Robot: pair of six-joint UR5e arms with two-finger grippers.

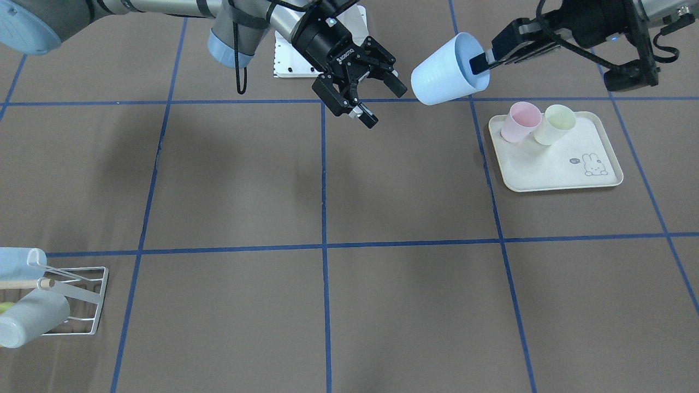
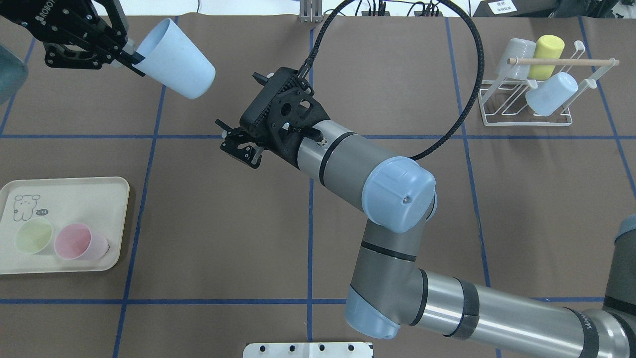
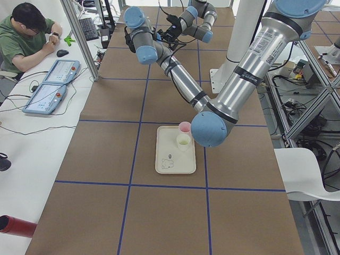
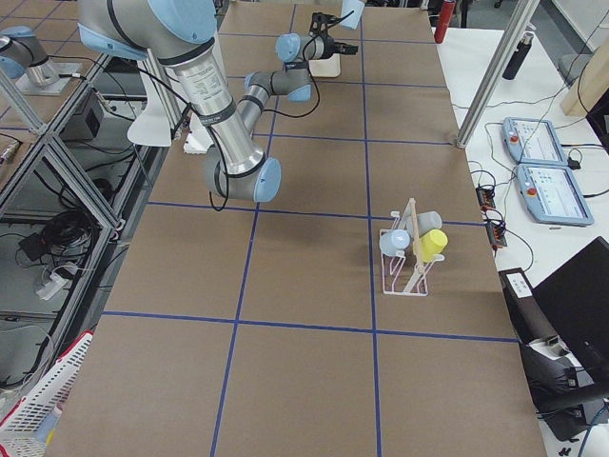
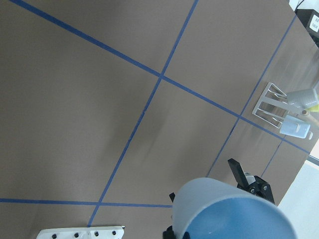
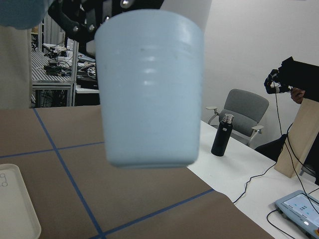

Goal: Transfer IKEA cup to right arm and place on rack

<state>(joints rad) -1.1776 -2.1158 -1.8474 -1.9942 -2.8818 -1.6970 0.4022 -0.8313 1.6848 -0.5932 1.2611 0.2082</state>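
A pale blue IKEA cup [image 1: 445,73] hangs on its side in the air, pinched at the rim by my left gripper [image 1: 483,60], which is shut on it. From overhead the cup [image 2: 176,62] points its base toward my right gripper [image 2: 229,141]. That right gripper [image 1: 385,103] stands open and empty a short way from the base, not touching. The cup [image 6: 149,99] takes up the upper middle of the right wrist view. The white wire rack [image 2: 526,99] with a wooden dowel stands at the far right and holds three cups.
A cream tray [image 1: 554,164] with a bunny drawing carries a pink cup [image 1: 520,121] and a green cup [image 1: 556,123] below the left gripper. A white plate [image 2: 308,349] lies at the robot's base. A person [image 3: 26,32] sits at a side desk.
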